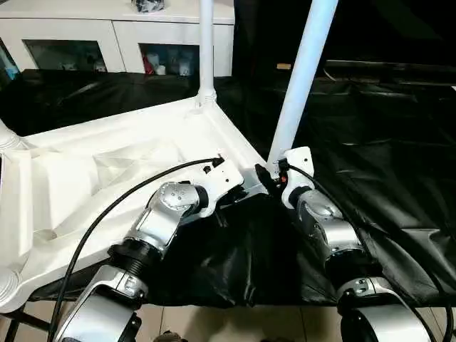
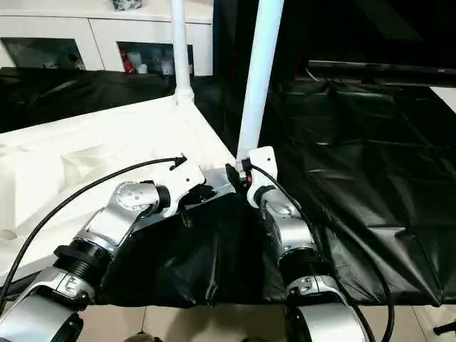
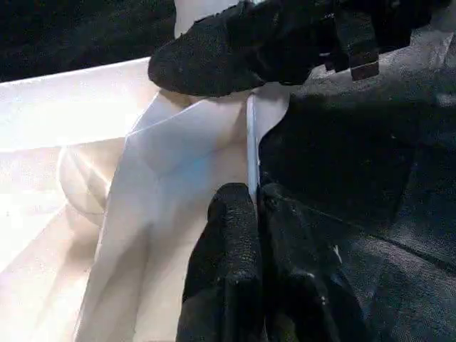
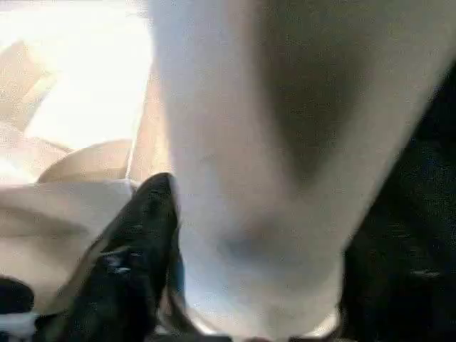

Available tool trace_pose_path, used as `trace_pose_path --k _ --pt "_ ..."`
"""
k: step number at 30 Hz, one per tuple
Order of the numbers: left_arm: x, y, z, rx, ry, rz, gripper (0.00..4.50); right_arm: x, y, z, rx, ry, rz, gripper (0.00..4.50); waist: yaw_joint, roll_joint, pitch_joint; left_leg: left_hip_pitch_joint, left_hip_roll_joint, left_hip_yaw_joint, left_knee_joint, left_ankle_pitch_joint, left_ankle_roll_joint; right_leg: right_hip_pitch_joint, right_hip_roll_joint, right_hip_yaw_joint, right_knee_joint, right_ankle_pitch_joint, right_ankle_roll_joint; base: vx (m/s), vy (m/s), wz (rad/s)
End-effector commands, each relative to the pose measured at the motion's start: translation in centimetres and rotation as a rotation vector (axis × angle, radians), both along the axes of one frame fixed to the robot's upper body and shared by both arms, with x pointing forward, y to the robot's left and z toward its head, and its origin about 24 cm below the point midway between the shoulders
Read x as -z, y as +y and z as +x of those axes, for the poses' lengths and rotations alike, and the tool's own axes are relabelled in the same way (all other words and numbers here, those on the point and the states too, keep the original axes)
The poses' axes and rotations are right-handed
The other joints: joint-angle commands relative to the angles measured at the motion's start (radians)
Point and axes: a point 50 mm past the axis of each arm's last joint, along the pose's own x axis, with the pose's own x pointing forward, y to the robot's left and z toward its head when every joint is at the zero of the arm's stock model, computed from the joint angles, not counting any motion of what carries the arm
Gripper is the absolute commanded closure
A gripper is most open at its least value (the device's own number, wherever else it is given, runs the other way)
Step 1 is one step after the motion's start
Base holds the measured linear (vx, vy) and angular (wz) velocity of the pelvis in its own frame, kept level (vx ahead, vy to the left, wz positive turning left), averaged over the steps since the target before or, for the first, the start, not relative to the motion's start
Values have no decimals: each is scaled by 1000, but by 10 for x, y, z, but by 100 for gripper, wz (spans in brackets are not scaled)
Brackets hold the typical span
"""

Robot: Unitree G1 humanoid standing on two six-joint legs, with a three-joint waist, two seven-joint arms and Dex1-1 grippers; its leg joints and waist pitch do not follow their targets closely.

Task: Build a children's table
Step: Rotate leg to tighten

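All-white children's table (image 1: 107, 153), black cloth (image 1: 385, 142), silver forearms (image 1: 160, 217), black-fingered left claw (image 3: 256, 214).

Smooth, glossy white plastic table top (image 1: 107, 153) and legs (image 1: 303, 78); crinkled, shiny black sheet (image 1: 385, 164); brushed silver metal forearms (image 1: 167, 214).

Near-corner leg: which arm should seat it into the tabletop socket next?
Right, probably. The right gripper is shut on the near-corner leg at its base, right over the corner. The left gripper is pinching the tabletop rim beside it, so it looks better placed for bracing.
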Motion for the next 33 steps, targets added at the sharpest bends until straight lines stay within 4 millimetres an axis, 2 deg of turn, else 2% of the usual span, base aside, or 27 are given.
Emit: trace_pose_path --k 1,4,7,9,10,11,12,13,15,17,18,19,21,24,26,27,30,31,33 --pt "-3 -27 -9 115 -15 -25 450 -1 40 -7 -191 8 18 108 -1 -12 -58 -4 20 2 -64 -168 47 47 -56 50 -75 -257 -159 0 0 0" --pt "-2 -15 -13 159 -8 -16 450 -3 34 -7 -276 -33 -22 108 -1 -13 -61 -8 20 0 -64 -159 49 52 -57 49 -71 -242 -160 0 0 0" --pt "-1 -9 -14 167 12 -15 450 -3 30 -9 -328 -33 -26 108 -3 -14 -62 -8 20 2 -59 -125 65 52 -55 50 -62 -169 -187 0 0 0" --pt "-3 1 -16 210 17 -7 450 -5 26 -13 -437 -40 -17 108 -3 -13 -63 -9 20 2 -57 -111 77 55 -54 50 -58 -132 -204 0 0 0" --pt "-3 4 -17 221 18 -5 450 -5 24 -15 -479 -41 -19 108 -3 -12 -63 -9 20 3 -56 -108 83 55 -54 50 -56 -119 -210 0 0 0" --pt "-4 10 -17 240 26 -4 450 -5 22 -20 -567 -44 -26 108 -2 -6 -63 -7 20 4 -54 -105 97 55 -52 50 -53 -84 -225 0 0 0" --pt "-4 10 -17 240 26 -4 450 -5 22 -20 -567 -44 -26 108 -2 -8 -63 -6 21 4 -53 -102 102 55 -51 51 -52 -68 -229 0 0 0" --pt "-5 14 -18 259 36 -2 450 -5 19 -26 -657 -35 -28 108 -1 -4 -62 -5 22 4 -54 -102 108 54 -50 50 -50 -56 -239 0 0 0" --pt "-5 20 -20 292 49 6 450 -4 16 -34 -771 -16 -28 108 2 -3 -61 -5 24 4 -54 -119 109 56 -51 50 -51 -63 -244 0 0 0" --pt "-6 25 -23 323 62 15 450 -4 13 -41 -866 9 -21 108 7 3 -57 -1 26 5 -57 -160 97 54 -51 49 -57 -116 -243 0 0 0" --pt "-6 25 -23 323 62 15 450 -4 13 -41 -866 9 -21 108 8 2 -57 -1 28 4 -58 -170 93 54 -52 49 -59 -130 -242 0 0 0" --pt "-7 30 -25 355 82 24 450 -5 11 -48 -965 41 0 108 8 2 -55 0 28 4 -61 -193 83 53 -51 48 -62 -166 -238 0 0 0" --pt "-8 33 -26 371 89 30 450 -5 10 -51 -1017 55 5 108 11 1 -55 0 29 3 -62 -208 76 53 -51 48 -63 -190 -231 0 0 0" --pt "-8 40 -27 404 109 44 450 -7 9 -59 -1120 83 6 108 14 2 -54 2 29 3 -61 -205 67 51 -53 50 -65 -206 -222 0 0 0" --pt "-8 47 -27 414 128 59 450 -7 8 -64 -1194 122 -1 140 16 2 -55 0 28 3 -61 -190 72 52 -50 50 -61 -182 -229 0 0 0" --pt "-8 48 -27 414 129 63 450 -7 8 -64 -1206 127 -4 140 17 2 -56 -1 29 2 -61 -181 73 53 -51 49 -60 -174 -229 0 0 0" --pt "-8 51 -26 415 134 68 450 -7 9 -65 -1223 136 -5 166 20 -5 -54 -1 29 3 -61 -173 72 51 -53 50 -60 -175 -233 0 0 0" --pt "-8 52 -26 415 137 72 450 -7 9 -66 -1231 140 -3 166 21 -11 -53 -2 28 4 -61 -174 71 51 -54 50 -62 -191 -228 0 0 0" --pt "-9 55 -26 407 138 76 450 -7 11 -66 -1241 145 1 176 22 -9 -52 -2 28 2 -62 -174 67 51 -56 50 -62 -217 -218 0 0 0"
